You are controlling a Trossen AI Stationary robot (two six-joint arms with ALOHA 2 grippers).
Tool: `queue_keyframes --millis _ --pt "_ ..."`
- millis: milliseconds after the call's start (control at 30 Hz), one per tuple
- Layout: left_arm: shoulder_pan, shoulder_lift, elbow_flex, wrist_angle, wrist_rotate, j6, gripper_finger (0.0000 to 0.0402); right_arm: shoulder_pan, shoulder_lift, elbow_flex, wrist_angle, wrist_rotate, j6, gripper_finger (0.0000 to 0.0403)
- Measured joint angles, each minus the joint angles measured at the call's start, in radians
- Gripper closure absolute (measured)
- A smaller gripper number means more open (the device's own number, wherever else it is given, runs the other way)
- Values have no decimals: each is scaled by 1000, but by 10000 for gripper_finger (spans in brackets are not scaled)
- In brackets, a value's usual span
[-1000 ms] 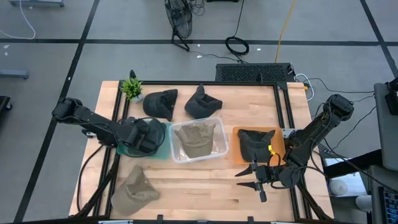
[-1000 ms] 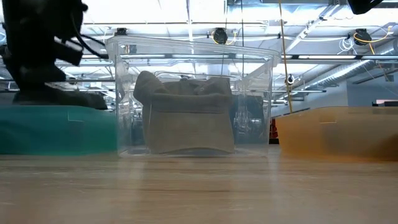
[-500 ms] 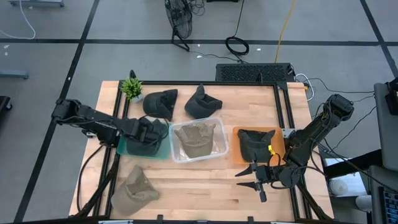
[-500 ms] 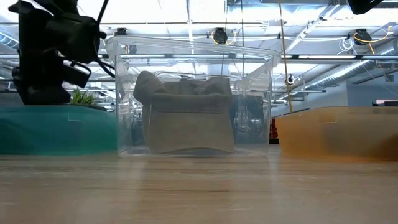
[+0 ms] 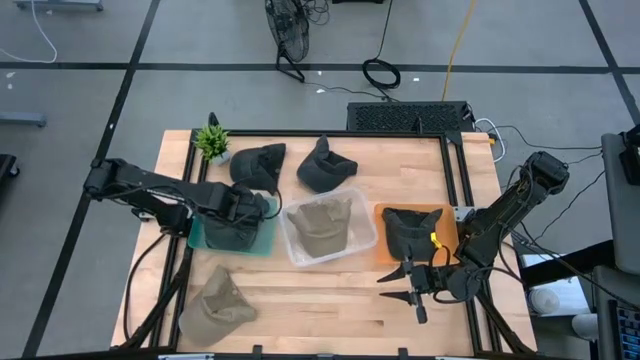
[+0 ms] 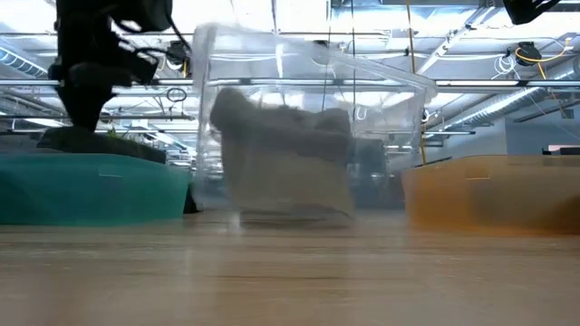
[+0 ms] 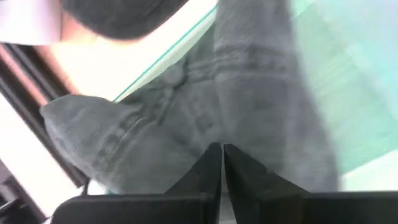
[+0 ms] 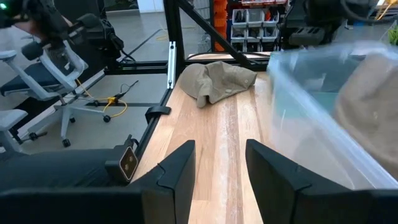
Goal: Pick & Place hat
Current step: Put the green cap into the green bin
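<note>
My left gripper hangs over the far right corner of the teal bin, shut on a dark grey hat whose bulk lies in that bin. Beside it stands the clear bin, askew, with a khaki hat inside. In the low view the clear bin looks tilted. Another dark hat lies in the orange bin. My right gripper waits open at the table's near right, touching nothing. My left gripper pinches the dark grey hat's cloth between its two shut fingers, coming from above and pointing down. Which part of the hat that is, and how many layers, I cannot tell. The hat's lower part rests in the teal bin.
Two dark hats and a small plant sit along the far edge. A khaki hat lies at the near left corner, also seen as the khaki hat in the right wrist view. Bare wood lies along the near middle.
My left gripper has risen a little and moved toward the table's right, staying shut, with the dark hat shifting along in the teal bin. The clear bin has been knocked: it has turned, tipped and slid toward the right, the khaki hat moving with it.
</note>
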Motion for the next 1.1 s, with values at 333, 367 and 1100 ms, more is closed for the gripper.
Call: queue_keyframes --millis 333,367,1100 --pt "-14 0 24 9 -5 -25 392 3 0 0 0 -2 6 273" --pt "-14 0 24 12 -20 -23 387 3 0 0 0 -2 6 273" --pt "2 -3 -277 397 -144 -39 376 3 0 0 -1 -4 11 273"
